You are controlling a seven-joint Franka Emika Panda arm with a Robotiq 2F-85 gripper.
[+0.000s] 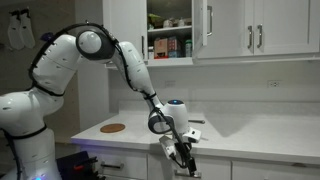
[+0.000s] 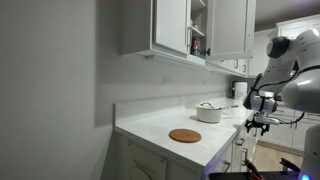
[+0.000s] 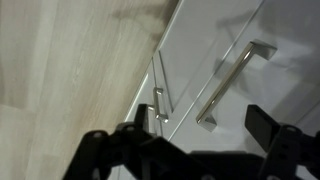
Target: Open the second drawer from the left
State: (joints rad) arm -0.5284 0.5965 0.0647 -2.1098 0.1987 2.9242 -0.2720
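White kitchen desk (image 1: 260, 128) above; black fingers (image 3: 268, 125) apart, short of silver bar handle (image 3: 235, 85) on white drawer front (image 3: 280, 30). Approach step; next grip, pull.

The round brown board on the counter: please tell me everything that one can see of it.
The board is a thin, flat, round disc, plain brown, and it looks like wood. It lies flat on the white counter, and nothing rests on it. In an exterior view, a white pot stands near it without touching it. The hand hangs at the counter's front edge, well away from the board.
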